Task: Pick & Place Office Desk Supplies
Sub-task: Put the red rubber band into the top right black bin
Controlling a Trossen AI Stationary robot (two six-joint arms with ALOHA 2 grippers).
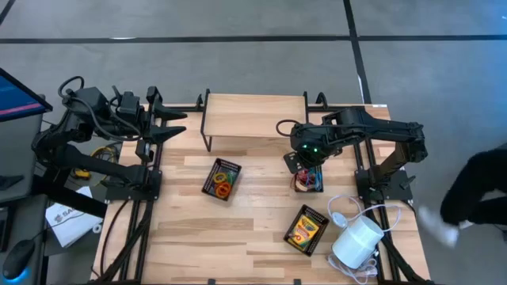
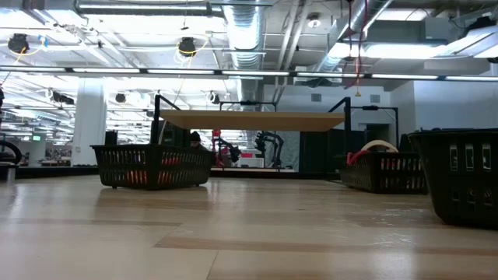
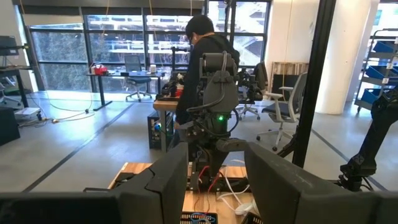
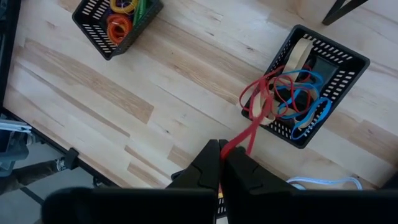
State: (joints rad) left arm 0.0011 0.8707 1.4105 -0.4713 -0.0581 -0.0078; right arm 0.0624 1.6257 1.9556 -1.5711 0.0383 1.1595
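Jaws on the right gripper (image 4: 221,155) were pinched tight on a thin red elastic loop (image 4: 252,124), pulled out taut from the black mesh tray (image 4: 345,62) sitting right under that arm. That tray was stuffed with more loops, blue, red and a tan one, hanging over the rim onto the wooden bench (image 1: 261,229). From the high view the right arm was reaching in over this tray, roughly mid-bench toward the right side.

Left gripper (image 3: 214,180) was parked way back at the left rear corner, above the bench edge, jaws partly apart with nothing between them, just pointing across at the other arm.

Second black mesh tray (image 1: 222,179) sat left of centre, well apart from the first, holding orange and yellow loops plus something green. Third tray (image 1: 307,229) was nearer the front right with a yellow-and-green crayon box (image 1: 306,226) lying inside it. Just beside that was a white cylinder (image 1: 358,241) with a white cord (image 1: 342,207) curling out of it.

Small wooden shelf on black legs (image 1: 255,115) stood at the back. A person (image 3: 202,56) showed in the room behind the bench.
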